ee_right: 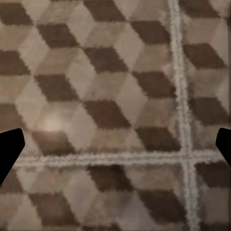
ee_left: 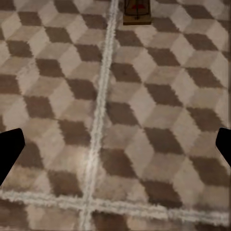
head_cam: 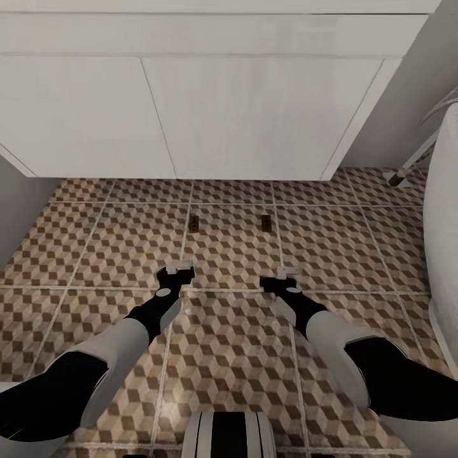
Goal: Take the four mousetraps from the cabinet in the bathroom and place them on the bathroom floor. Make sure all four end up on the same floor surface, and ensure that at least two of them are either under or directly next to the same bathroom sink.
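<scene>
Ahead of you the white vanity [head_cam: 191, 108] fills the wall, with a white rounded fixture [head_cam: 444, 229] at your right edge and nothing but two mousetraps on the tiles between your arms and the unit. Two mousetraps lie flat on the bathroom floor [head_cam: 229, 356] just in front of it, one [head_cam: 194, 221] ahead of your left gripper [head_cam: 177, 270] and the other [head_cam: 266, 222] ahead of your right gripper [head_cam: 280, 277]. Each is a small tan board with dark metal, and both grippers hang low over the cube-patterned tiles with jaws spread and empty.
</scene>
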